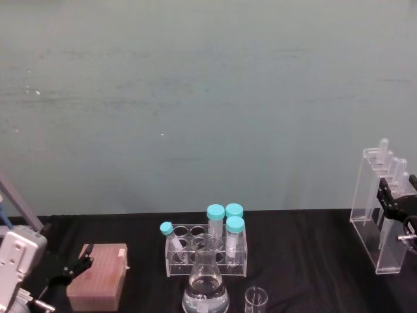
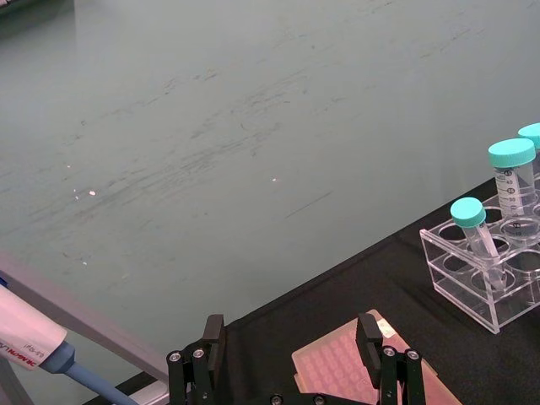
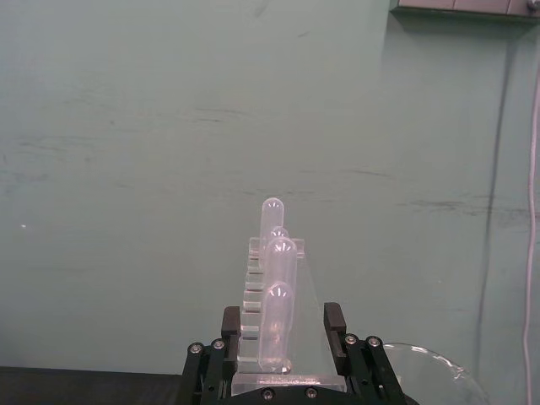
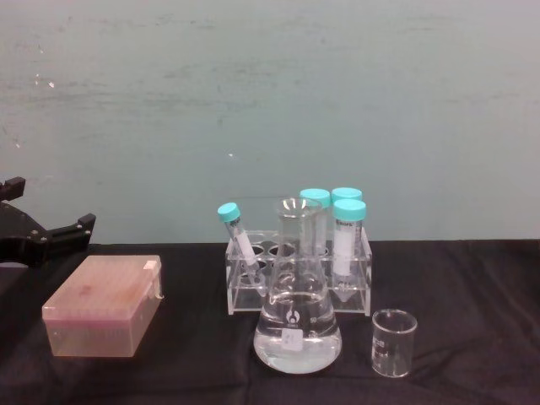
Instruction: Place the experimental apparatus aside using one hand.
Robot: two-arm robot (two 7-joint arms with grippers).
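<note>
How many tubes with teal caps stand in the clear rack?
4. One thin tube leans at the left end of the rack; three wider tubes stand upright, clustered at its right end. None seems hidden.

On the table: four teal-capped tubes (image 4: 349, 211), one clear rack (image 4: 245, 297), one conical flask (image 4: 297, 333), one small beaker (image 4: 394, 344), one pink box (image 4: 101, 310), and one acrylic stand (image 1: 373, 228) holding at least three round-topped tubes (image 3: 281, 263).

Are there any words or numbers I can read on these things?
Red print on the white pipette: too blurred to read.
White marks on the clear conical glass flask: too small to read.
Scale on the teal-capped clear tube: too small to read.
</note>
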